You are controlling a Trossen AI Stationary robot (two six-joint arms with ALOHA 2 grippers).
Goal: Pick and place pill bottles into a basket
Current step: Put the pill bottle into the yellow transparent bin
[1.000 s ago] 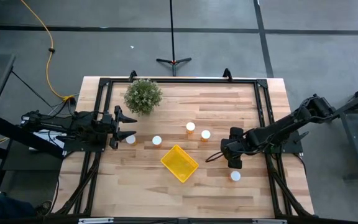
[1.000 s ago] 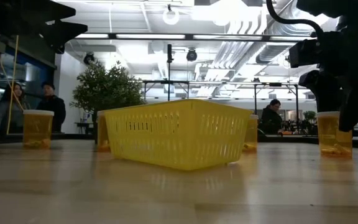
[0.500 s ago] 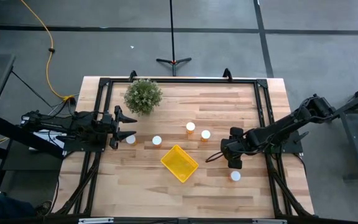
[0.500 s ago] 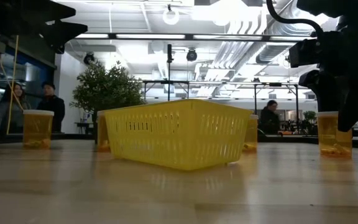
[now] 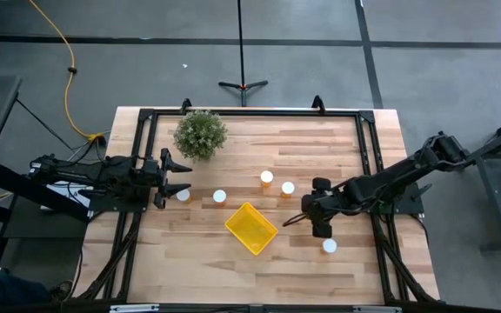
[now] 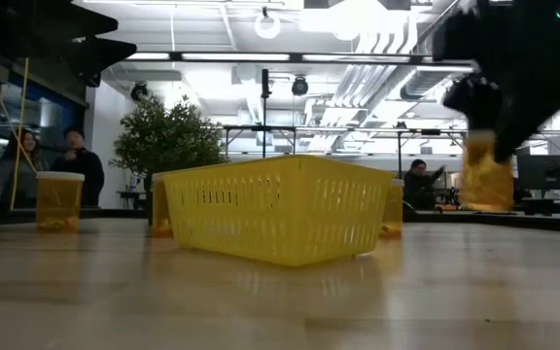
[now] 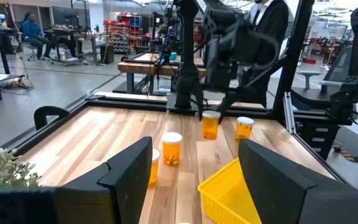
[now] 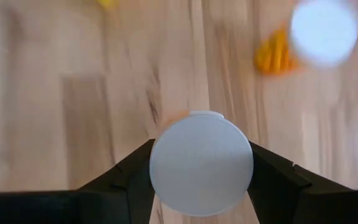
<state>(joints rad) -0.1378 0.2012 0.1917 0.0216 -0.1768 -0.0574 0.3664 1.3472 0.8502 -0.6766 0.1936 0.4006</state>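
Wooden tabletop (image 5: 233,269) is filling the scene, with a capped pill bottle (image 5: 330,246) standing nearest. Just beyond it, the right gripper (image 5: 321,228) is holding a lifted pill bottle (image 6: 484,175), fingers clamped on it, beside the yellow basket (image 5: 251,228). Farther off, four bottles are standing. The left gripper (image 5: 181,177) is waiting at the left edge, fingers spread apart. A potted plant (image 5: 201,134) is sitting farthest back.

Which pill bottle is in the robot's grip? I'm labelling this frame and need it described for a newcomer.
Start at the yellow basket mid-table, then go toward the right arm. The held bottle hangs clamped in the right end effector; unlike the others, it is off the wood.
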